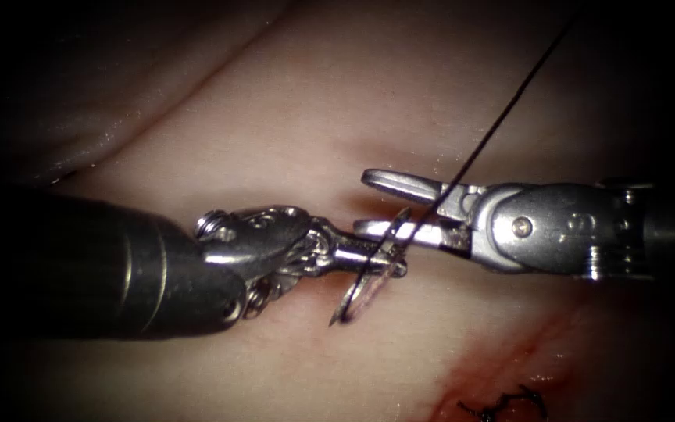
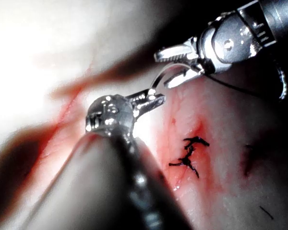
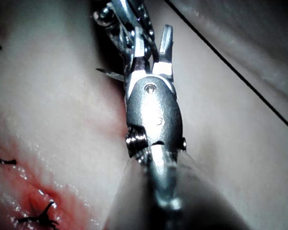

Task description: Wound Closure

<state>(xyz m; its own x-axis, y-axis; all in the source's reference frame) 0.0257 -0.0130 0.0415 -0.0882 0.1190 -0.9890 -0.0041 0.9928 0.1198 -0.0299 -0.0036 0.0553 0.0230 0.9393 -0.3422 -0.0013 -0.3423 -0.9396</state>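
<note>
My left tool [image 1: 396, 266] comes in from the left, jaws shut on the curved needle [image 1: 370, 291] near the middle of its curve. The needle stands over the pale tissue [image 1: 291, 117]; its lower end sits close to the surface, and I cannot tell if it touches. My right tool [image 1: 361, 203] reaches in from the right with jaws open around the needle's upper end, holding nothing. The dark thread [image 1: 501, 117] runs from the upper right down between the right jaws to the needle. The left wrist view shows the left tool [image 2: 153, 99], the needle [image 2: 159, 79] and the right tool [image 2: 173, 67].
A tied stitch of dark thread [image 1: 501, 406] sits in red fluid at the lower right, also seen as the stitch [image 2: 189, 155] and the stitch [image 3: 38, 218]. In the right wrist view the thread [image 3: 230, 67] crosses the tissue beside the right tool [image 3: 153, 43].
</note>
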